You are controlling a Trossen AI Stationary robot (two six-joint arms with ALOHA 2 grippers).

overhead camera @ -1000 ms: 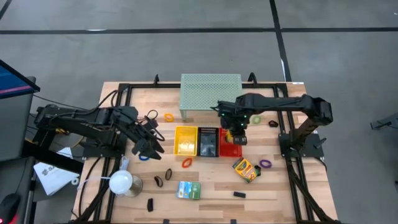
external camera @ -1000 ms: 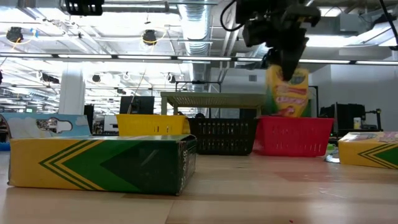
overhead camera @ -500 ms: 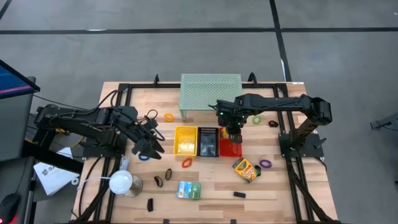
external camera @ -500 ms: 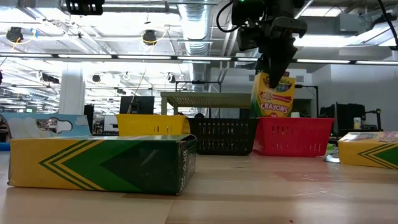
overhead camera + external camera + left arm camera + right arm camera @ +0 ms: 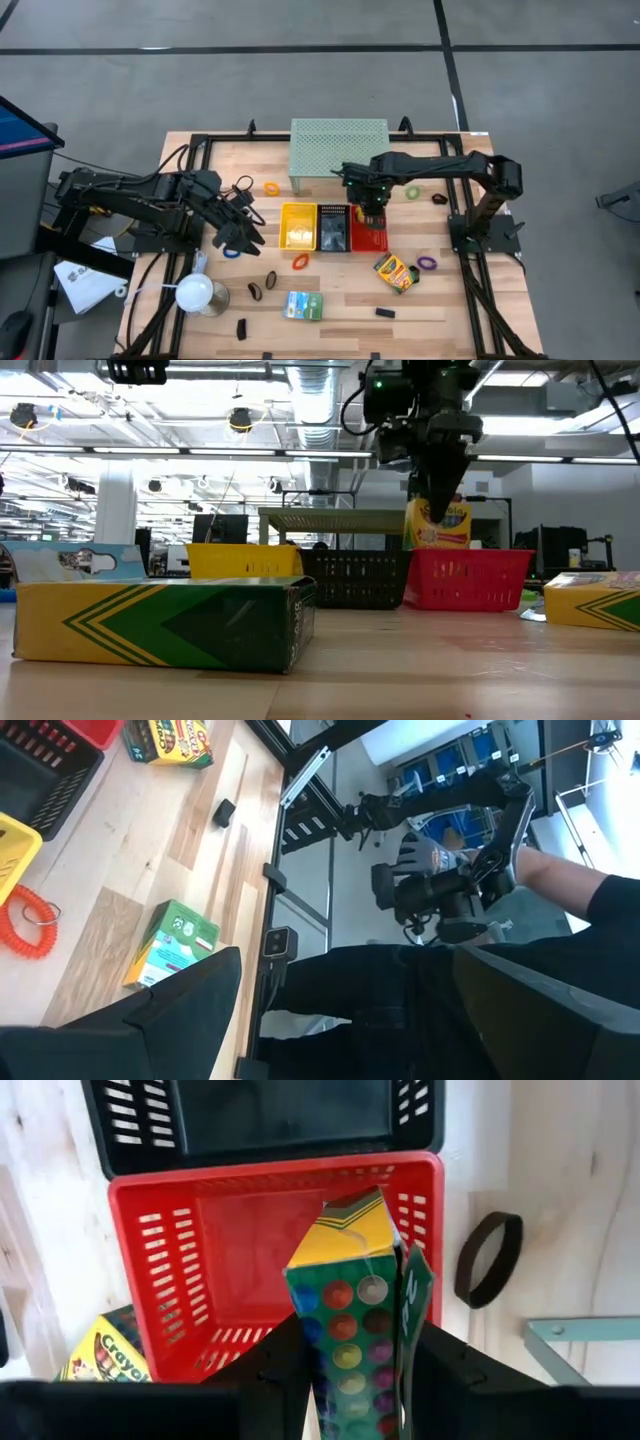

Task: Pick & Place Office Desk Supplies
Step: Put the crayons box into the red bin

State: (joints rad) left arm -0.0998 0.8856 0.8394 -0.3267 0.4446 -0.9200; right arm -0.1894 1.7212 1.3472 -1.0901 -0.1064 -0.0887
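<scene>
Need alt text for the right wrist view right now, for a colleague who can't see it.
The right gripper holds a crayon box upright over the red basket, beside which another crayon box lies. A black basket sits beyond, and a dark ring band lies on the table beside the red one.

Three baskets, two crayon boxes, roughly seven ring bands — some blurred.

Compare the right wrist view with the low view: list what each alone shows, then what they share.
Right wrist view only: the red basket's floor, a second crayon box beside it, a dark ring band on the table.

Low view only: the yellow basket and a large crayon box up close.

Both: the right gripper shut on the upright crayon box, the red basket, the black basket.
</scene>
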